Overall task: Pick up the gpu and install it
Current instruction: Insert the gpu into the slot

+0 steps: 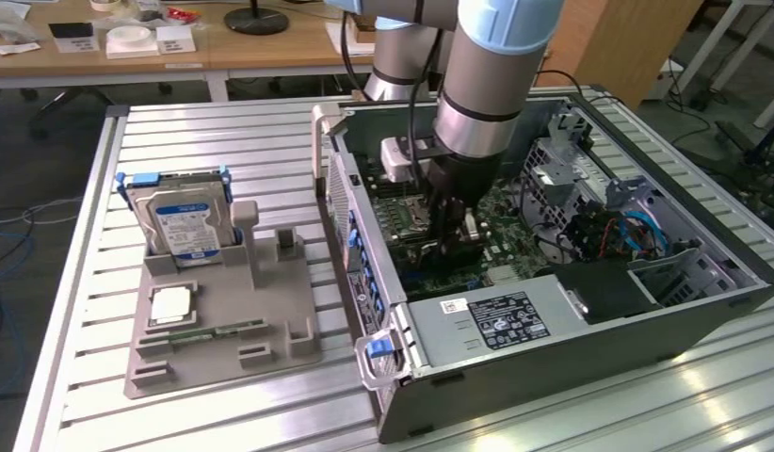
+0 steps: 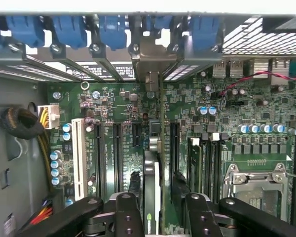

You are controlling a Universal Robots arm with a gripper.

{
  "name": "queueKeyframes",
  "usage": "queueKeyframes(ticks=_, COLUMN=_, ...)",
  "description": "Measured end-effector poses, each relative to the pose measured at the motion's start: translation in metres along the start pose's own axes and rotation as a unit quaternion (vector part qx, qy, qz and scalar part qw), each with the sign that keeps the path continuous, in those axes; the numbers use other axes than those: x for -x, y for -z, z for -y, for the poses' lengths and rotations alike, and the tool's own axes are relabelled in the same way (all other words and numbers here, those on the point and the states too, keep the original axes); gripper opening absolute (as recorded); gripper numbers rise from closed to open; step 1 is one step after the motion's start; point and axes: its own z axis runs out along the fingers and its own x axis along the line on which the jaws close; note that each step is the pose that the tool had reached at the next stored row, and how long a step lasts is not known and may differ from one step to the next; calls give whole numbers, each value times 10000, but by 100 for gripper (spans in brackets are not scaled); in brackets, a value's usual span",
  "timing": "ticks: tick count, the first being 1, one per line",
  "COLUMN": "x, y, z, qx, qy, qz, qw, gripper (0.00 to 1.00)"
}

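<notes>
1. I have the arm reaching down into the open case (image 1: 688, 311) from above; the gripper (image 1: 453, 247) sits low over the motherboard (image 2: 227, 123), near the middle of the board as the exterior view shows it.

2. From the wrist view, the gpu (image 2: 152, 197) stands on edge between the fingers (image 2: 127, 212), running toward the rear brackets (image 2: 153, 59); it looks seated in, or resting on, a slot, though I cannot tell whether it is fully home.

3. The jaws stand spread; each finger appears just beside the card, with a thin gap, so I judge the card released, not clamped.

4. To do this step well, I would check that the card's bracket end lines up with its opening in the rear wall, and that the card stands upright, not tilted toward the memory slots (image 2: 207, 163); a leaning card suggests one end has not gone in.

5. I would keep the fingers clear of the card's faces and of the neighbouring white slot (image 2: 79, 158); any sideways nudge could lever the card.

6. On the tray (image 1: 211, 353) outside the case, the hard drive (image 1: 186, 226) stands upright, well apart from the work.
</notes>
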Motion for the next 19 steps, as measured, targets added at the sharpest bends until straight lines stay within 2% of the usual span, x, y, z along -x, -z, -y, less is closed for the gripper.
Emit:
queueKeyframes(ticks=10, x=9, y=308, z=7, qx=0, qy=1, qz=-7, qw=10000, gripper=40)
queueKeyframes(ticks=19, x=15, y=509, z=11, qx=0, qy=1, qz=-16, qw=10000, gripper=40)
